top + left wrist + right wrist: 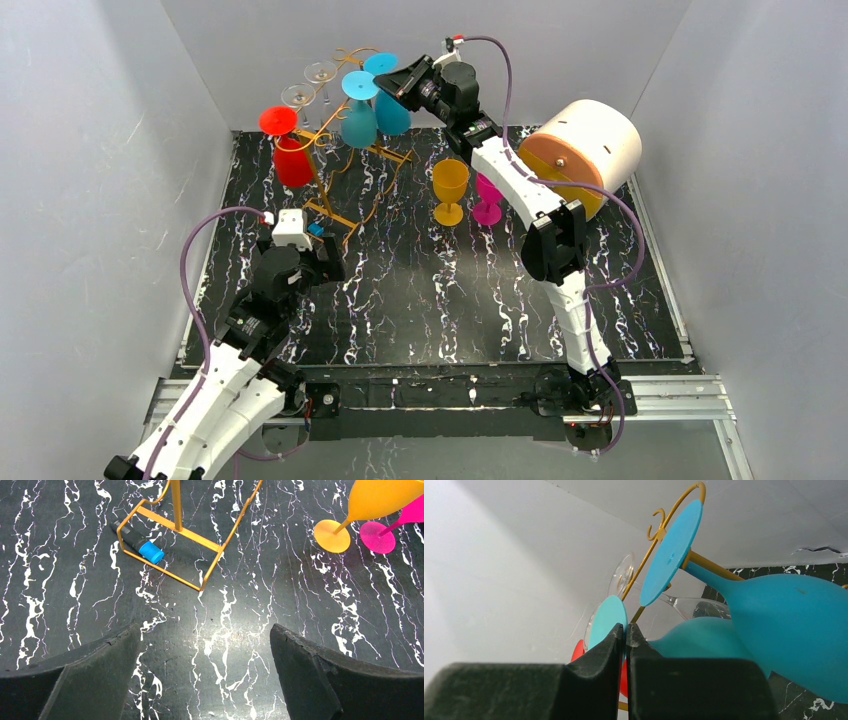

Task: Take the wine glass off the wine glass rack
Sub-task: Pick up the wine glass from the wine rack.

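Black marbled desk (450,300), grey walls (100,150) around it. Left end effector (205,630) wide. Right end effector (625,630) pinched narrow on lower teal wine glass (694,637) foot.

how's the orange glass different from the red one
The orange glass stands upright on the table, foot down; the red glass hangs upside down from the wine glass rack, foot up. The orange glass sits beside a pink glass; the red glass is at the rack's left end. Both are opaque stemmed glasses.
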Robot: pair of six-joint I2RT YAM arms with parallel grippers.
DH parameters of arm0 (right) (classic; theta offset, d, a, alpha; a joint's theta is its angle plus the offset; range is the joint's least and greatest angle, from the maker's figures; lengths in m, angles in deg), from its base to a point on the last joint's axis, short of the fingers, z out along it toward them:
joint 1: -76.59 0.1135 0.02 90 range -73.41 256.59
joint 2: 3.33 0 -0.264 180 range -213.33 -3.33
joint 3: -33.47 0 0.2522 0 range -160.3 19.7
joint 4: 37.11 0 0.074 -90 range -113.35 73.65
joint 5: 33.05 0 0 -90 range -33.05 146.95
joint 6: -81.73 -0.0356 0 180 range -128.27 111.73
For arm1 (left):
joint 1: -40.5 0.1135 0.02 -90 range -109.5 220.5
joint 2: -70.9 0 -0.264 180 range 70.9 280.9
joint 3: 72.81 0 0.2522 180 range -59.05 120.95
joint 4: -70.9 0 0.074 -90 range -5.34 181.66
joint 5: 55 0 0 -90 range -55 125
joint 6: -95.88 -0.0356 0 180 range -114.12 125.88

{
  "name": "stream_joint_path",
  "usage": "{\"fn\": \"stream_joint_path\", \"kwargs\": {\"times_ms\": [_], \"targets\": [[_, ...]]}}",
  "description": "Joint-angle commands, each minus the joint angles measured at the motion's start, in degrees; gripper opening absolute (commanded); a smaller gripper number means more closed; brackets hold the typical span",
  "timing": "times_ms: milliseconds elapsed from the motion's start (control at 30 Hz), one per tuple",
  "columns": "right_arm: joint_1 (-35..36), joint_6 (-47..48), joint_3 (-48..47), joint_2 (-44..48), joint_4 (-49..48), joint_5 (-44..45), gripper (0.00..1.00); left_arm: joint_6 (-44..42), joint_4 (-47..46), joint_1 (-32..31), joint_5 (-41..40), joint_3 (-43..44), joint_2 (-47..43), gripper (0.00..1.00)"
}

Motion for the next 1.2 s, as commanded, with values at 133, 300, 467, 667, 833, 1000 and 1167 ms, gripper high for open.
{"fn": "stream_joint_path", "kwargs": {"times_ms": [133,300,467,667,833,1000,1167], "targets": [[-0.2,-1.4,0.2,3.7,0.5,0.6,0.09,0.0,2.4,0.5,-4.6,2.8,-1.0,0.98],[-0.3,-3.1,-0.4,4.1,0.8,-1.1,0.01,0.3,2.4,0.5,-5.2,2.5,-1.8,0.98],[-0.5,-3.2,-0.7,5.9,4.1,0.8,0.01,0.1,2.6,0.5,-5.1,2.6,-1.7,0.98],[-1.1,-6.8,-0.1,7.2,3.2,-1.8,0.01,0.2,2.5,0.6,-5.1,2.6,-1.6,0.98],[-1.2,-6.8,0.6,8.2,4.6,-1.5,0.01,0.6,2.6,0.6,-4.0,2.4,-1.3,0.98],[-1.2,-6.4,1.8,9.2,5.1,-2.0,0.01,0.4,2.5,0.6,-3.9,2.3,-1.3,0.98],[-1.2,-5.8,4.2,10.6,5.0,-1.2,0.01,0.1,2.4,0.6,-3.5,2.3,-1.3,0.98]]}}
